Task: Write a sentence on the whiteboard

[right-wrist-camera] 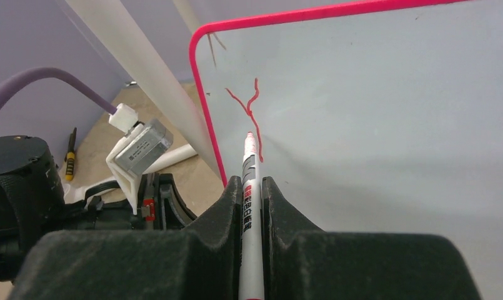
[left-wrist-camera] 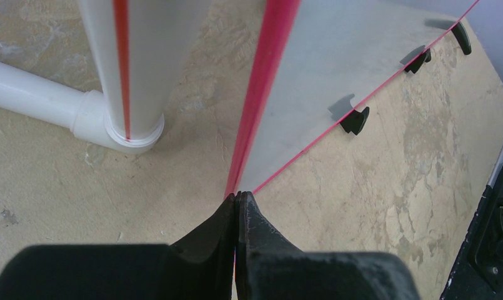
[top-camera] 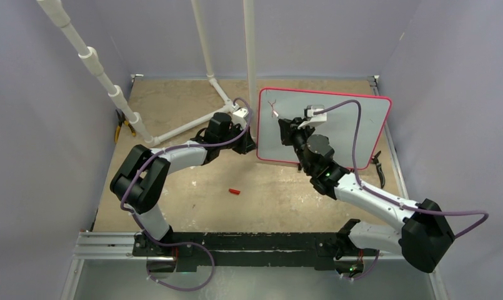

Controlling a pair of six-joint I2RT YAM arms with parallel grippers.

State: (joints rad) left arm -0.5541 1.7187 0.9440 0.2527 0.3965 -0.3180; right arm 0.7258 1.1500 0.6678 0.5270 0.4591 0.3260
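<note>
The sentence [right-wrist-camera: 249,103] is barely begun: one forked red stroke near the upper left corner of the whiteboard [right-wrist-camera: 392,125], which stands upright on the tabletop [top-camera: 267,194]. The marker [right-wrist-camera: 249,156], clamped in the right claw [right-wrist-camera: 252,184], has its tip at the stroke's foot. The left claw [left-wrist-camera: 236,200] is pinched tight on the frame's edge. Best to press lightly and keep strokes small, so the board doesn't rock.

Cannot read sentence [right-wrist-camera: 250,112]: only a few strokes, tiny from above. Loses marker [right-wrist-camera: 250,165] at bottom edge, whiteboard [right-wrist-camera: 392,125] at right edge.
</note>
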